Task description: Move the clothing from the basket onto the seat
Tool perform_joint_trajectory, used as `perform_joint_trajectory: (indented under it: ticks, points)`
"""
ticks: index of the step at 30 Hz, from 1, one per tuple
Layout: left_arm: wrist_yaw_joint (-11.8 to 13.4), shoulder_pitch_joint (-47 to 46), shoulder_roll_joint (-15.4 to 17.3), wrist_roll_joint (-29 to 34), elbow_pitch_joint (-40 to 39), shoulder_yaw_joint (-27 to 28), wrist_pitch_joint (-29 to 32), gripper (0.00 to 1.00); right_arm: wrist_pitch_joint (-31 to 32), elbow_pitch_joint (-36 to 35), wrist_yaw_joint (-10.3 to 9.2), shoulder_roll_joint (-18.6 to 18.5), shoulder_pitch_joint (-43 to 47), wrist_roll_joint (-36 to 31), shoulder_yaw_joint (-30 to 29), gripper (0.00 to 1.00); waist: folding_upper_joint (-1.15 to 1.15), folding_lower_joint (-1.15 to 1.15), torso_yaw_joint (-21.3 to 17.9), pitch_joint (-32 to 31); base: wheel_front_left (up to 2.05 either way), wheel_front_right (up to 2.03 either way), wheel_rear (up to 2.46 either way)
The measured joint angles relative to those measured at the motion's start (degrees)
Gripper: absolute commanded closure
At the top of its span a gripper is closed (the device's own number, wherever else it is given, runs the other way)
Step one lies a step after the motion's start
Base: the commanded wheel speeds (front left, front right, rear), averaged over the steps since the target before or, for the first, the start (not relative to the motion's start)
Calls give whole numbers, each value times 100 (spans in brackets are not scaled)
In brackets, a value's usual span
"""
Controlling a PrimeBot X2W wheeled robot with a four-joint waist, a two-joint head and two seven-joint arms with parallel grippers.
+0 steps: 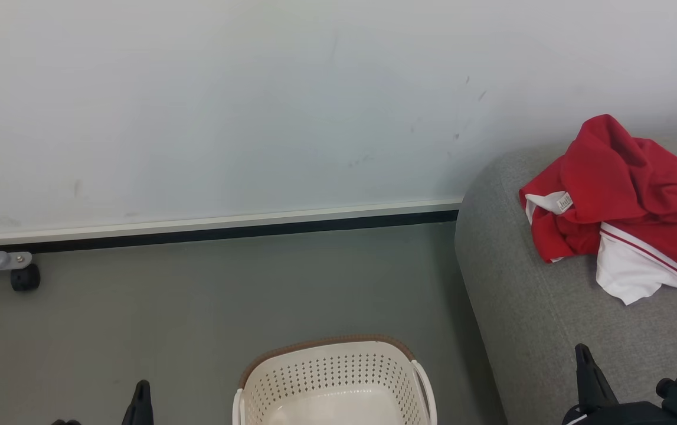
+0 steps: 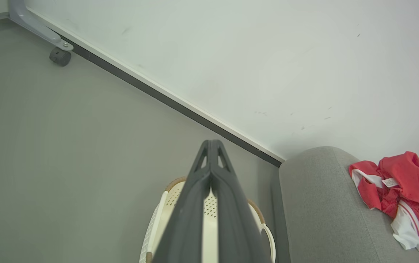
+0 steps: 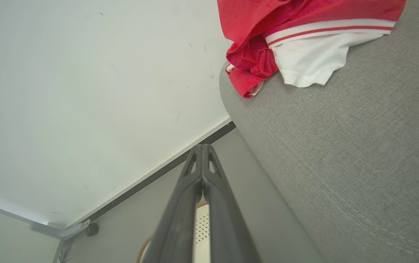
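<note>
At the lower left of the head view, the left gripper (image 1: 140, 401) points up with its two dark fingers pressed tip to tip, gripping nothing. The right gripper (image 1: 587, 366) at the lower right is likewise closed and empty, and it hangs over the near part of the seat (image 1: 527, 330).

Between the two stands the basket (image 1: 326, 343) on the grey floor (image 1: 196, 307), just beside the seat. As much of its inside as shows is bare. The clothing (image 1: 621, 195) lies in a crumpled heap farther back on the seat, near the wall (image 1: 255, 106) and well apart from both grippers.

The heap looks light, limp and thin. It would likely sag and trail from any grip, and the smooth sports fabric may slide between narrow fingers. The raised red fold at the top of the pile seems the best hold, since it offers several layers to pinch. The flat white panel at the front edge would probably give only a single slippery layer.
</note>
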Motion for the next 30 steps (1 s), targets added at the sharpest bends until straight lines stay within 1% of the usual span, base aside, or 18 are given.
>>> perform_joint_trajectory:
  ticks: [4, 30]
  points:
    - [-87, -65, -14, -246, 22, 56, 101, 100, 92, 25, 53, 37, -37, 302, -101, 100, 0, 0, 8, 12, 0, 0, 0]
    - [-452, -415, -172, -2156, 152, 439, 619, 100, 625, 174, 448, 258, -232, 2218, -758, 100, 0, 0, 57, 91, 0, 0, 0]
